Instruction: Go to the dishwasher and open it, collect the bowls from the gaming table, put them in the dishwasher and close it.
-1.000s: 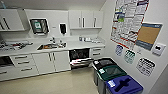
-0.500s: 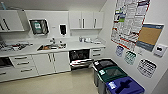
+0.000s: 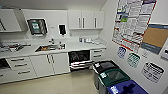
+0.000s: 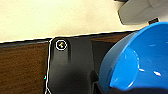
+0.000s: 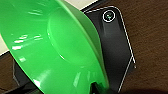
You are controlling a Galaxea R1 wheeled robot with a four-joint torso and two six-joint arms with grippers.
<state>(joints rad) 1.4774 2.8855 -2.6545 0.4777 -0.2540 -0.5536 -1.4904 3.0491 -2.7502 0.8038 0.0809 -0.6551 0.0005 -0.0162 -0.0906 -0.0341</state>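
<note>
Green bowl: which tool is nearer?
Right. The green bowl sits right at the right tool; the left tool has the blue bowl at it instead.

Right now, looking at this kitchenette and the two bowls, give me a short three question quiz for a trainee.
1. True or false: the dishwasher stands open.
2. Which bowl shows in the left wrist view? A) green B) blue C) orange
3. Fill in: the bins stand along the wall to the ____ of the dishwasher in the head view.

Key:
1. True; its door is down and a rack shows.
2. B, the blue bowl; the green bowl shows in the right wrist view.
3. Right.
</note>
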